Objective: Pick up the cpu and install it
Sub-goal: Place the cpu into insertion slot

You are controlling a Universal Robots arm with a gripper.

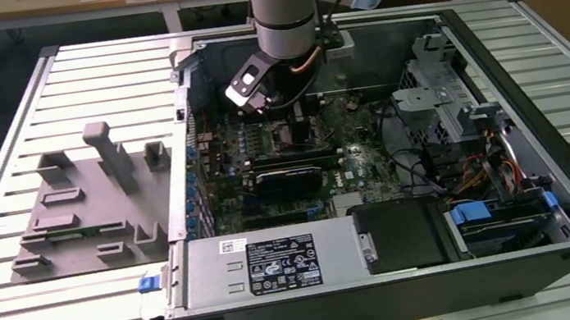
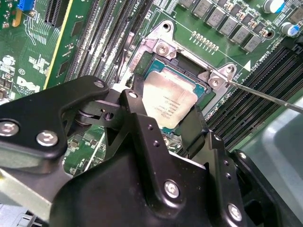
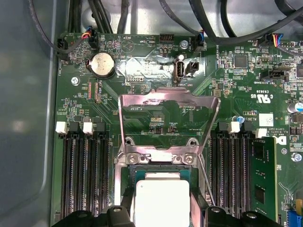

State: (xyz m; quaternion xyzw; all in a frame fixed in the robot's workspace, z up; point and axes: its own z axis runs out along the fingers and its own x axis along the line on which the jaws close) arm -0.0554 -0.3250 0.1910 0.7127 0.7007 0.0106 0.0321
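The cpu (image 2: pixel 168 100), a flat square chip with a silver-grey top, lies level in the open black socket (image 2: pixel 161 47) on the green motherboard. My gripper (image 2: pixel 165 113) hangs right over it, with one black finger (image 2: pixel 138 101) against one edge and the other finger (image 2: pixel 193 124) against the opposite edge. In the first wrist view the cpu (image 3: pixel 161 198) sits between the same fingers (image 3: pixel 127 210), below the raised metal load plate (image 3: pixel 168 111). In the exterior view the arm reaches down into the computer case, and the gripper (image 1: pixel 284 109) is just above the motherboard.
The socket's thin lever rod (image 2: pixel 265 97) sticks out to one side. Memory slots (image 3: pixel 85 175) flank the socket. A grey holder block set (image 1: pixel 86 203) lies on the slatted table at the exterior view's left. The power supply (image 1: pixel 266 266), cables (image 1: pixel 430 166) and drive cage (image 1: pixel 442 98) crowd the case.
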